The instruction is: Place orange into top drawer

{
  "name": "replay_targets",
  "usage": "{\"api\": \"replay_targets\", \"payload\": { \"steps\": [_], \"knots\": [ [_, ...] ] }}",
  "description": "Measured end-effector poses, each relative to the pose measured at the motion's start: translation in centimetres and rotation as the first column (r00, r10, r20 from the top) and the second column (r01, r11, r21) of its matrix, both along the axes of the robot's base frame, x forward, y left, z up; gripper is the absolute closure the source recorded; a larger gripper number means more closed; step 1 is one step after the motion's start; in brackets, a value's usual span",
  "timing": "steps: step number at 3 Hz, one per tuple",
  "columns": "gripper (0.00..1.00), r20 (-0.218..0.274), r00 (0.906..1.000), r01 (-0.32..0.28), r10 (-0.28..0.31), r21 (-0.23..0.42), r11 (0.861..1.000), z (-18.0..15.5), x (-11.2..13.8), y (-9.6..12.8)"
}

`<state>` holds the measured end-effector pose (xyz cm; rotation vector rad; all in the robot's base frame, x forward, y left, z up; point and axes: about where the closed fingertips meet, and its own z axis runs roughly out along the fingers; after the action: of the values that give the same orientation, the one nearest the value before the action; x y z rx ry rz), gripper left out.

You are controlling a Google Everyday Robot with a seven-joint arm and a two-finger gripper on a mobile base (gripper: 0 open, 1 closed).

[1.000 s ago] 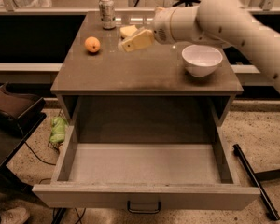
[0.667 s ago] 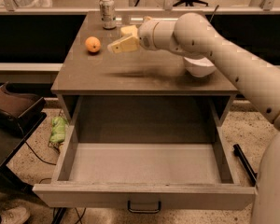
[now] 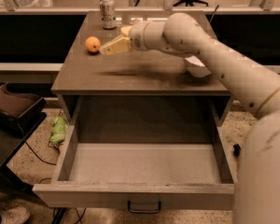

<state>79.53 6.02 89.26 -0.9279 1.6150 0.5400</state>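
Orange (image 3: pixel 93 44) sits on table (image 3: pixel 130 80), left-rear of top. Gripper (image 3: pixel 105 49) over rear-centre of table top, tip pointing left, just beside orange; contact unclear. Gripper spread or closed: spread. Top drawer (image 3: pixel 144 164) stands pulled out below table front, grey bottom showing. Soda can (image 3: pixel 107 13) at table rear edge. White bowl (image 3: pixel 197 70) at table right side, mostly hidden by arm.

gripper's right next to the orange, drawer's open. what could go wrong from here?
1. The gripper sits low beside the orange; a nudge could roll the round fruit off the table on its left side.
2. The soda can stands close behind and could be tipped.
3. The white bowl lies under the arm and might get clipped on the way to the top drawer.
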Motion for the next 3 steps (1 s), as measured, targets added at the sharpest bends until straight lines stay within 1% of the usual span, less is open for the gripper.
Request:
{"api": "replay_targets", "payload": {
  "steps": [1,2,3],
  "knots": [
    [0.0,-0.043,0.9975,-0.055,0.056,0.023,0.998,-2.1,2.9,4.9],
    [0.0,-0.049,0.9973,-0.053,0.054,0.026,0.998,-2.4,3.3,5.8],
    [0.0,-0.074,0.9961,-0.044,0.047,0.039,0.998,-3.8,3.4,7.6]
  ]
}}
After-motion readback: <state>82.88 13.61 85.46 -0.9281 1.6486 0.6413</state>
